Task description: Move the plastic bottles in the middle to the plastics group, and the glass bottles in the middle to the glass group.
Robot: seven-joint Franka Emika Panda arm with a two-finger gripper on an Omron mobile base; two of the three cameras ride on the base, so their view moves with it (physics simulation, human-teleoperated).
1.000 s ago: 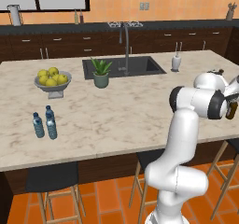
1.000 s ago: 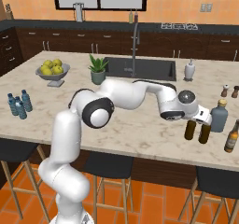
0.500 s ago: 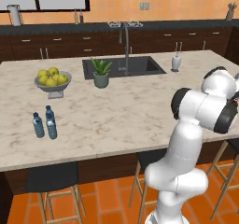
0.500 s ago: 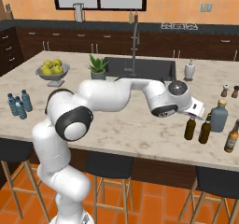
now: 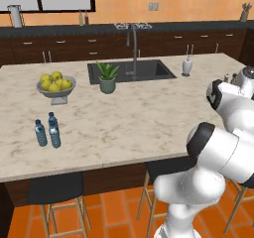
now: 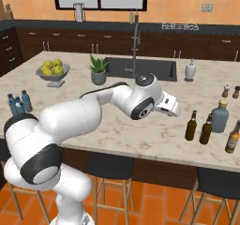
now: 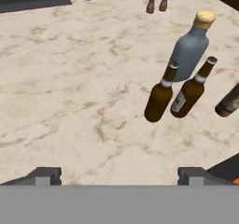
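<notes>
Two dark brown glass bottles (image 7: 159, 99) (image 7: 189, 94) stand upright side by side just in front of the squat grey-blue bottle of the glass group (image 7: 189, 52); a third brown bottle (image 7: 228, 101) stands at the right edge. In the right base view the same brown bottles (image 6: 191, 125) (image 6: 206, 130) sit next to the grey-blue bottle (image 6: 220, 117). My gripper (image 7: 119, 176) (image 6: 176, 110) hovers open and empty, a short way left of them. The plastics group (image 6: 18, 104), three small blue-capped water bottles, stands at the counter's left front (image 5: 48, 132). A plastic bottle apart from that group is out of view.
Salt and pepper shakers (image 6: 230, 92) and a white dispenser (image 6: 190, 71) stand behind the glass bottles. A fruit bowl (image 6: 53, 71), a potted plant (image 6: 98, 71) and the sink (image 6: 140, 67) lie further left. Bar stools (image 6: 110, 168) stand under the counter's front edge.
My hand has drawn back to the left, away from the two brown bottles it hovered right over. The jaws stay open. The bottles have not moved.
</notes>
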